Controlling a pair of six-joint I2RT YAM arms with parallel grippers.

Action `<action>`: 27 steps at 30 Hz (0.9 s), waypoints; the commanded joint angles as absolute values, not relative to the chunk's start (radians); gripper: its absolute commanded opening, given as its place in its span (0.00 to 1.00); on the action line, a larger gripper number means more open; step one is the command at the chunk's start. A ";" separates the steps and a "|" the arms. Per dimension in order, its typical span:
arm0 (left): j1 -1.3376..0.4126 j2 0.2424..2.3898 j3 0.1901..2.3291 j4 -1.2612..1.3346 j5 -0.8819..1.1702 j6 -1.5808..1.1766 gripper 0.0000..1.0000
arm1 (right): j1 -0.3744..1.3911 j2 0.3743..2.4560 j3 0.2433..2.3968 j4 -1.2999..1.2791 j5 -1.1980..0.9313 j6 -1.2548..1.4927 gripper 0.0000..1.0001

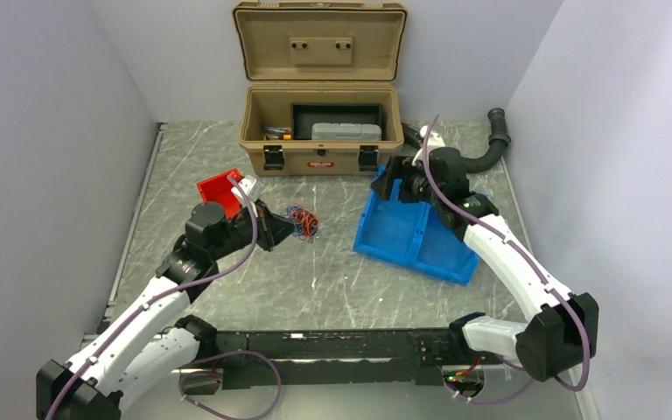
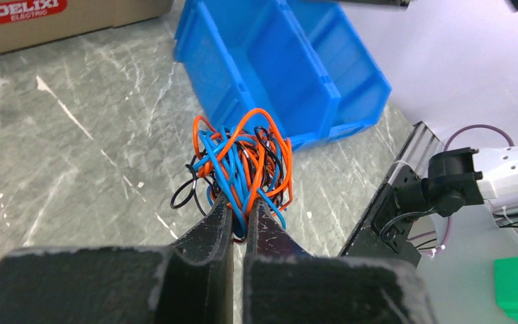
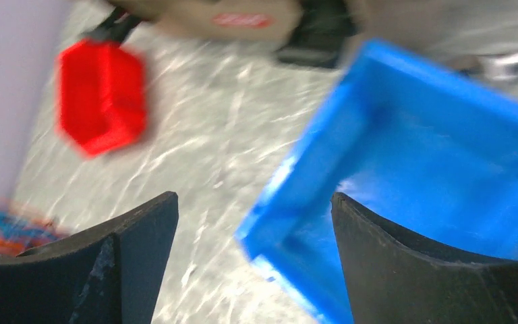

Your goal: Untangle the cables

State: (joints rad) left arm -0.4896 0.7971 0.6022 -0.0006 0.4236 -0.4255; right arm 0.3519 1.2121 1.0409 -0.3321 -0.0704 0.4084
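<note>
Cables in orange, blue and black are bunched in one tight tangle over the marbled grey desk, in front of the open tan toolbox and between the red bin and the blue bin. The left fingers are pinched almost together on the lower strands of the tangle, so that the knot stands up past their tips (it is held clear of the desk). One black loop hangs out on the side away from the blue bin. The right fingers are spread wide with nothing between them, hovering over a corner of the blue bin, well apart from the tangle; that wrist view is blurred. A black corrugated hose curls at the desk's far right corner.
</note>
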 commanded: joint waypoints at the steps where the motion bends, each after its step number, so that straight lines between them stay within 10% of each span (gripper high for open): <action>1: -0.487 0.787 0.576 0.153 0.484 -0.453 0.00 | 0.403 1.167 0.897 -0.030 -0.589 0.399 0.81; 8: -0.483 0.800 0.535 0.272 0.564 -0.515 0.00 | 0.477 1.144 0.724 0.359 -0.931 0.469 0.79; 20: -0.485 0.920 0.592 0.358 0.734 -0.582 0.00 | 0.576 1.183 0.749 0.404 -0.889 0.433 0.71; 27: -0.485 0.955 0.612 0.363 0.769 -0.601 0.00 | 0.624 1.234 0.740 0.512 -0.867 0.490 0.38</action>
State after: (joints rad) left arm -0.4873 0.9485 0.5575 0.2943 0.7147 -0.5800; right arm 0.6018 1.2125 0.7189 0.3920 -0.8684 0.4614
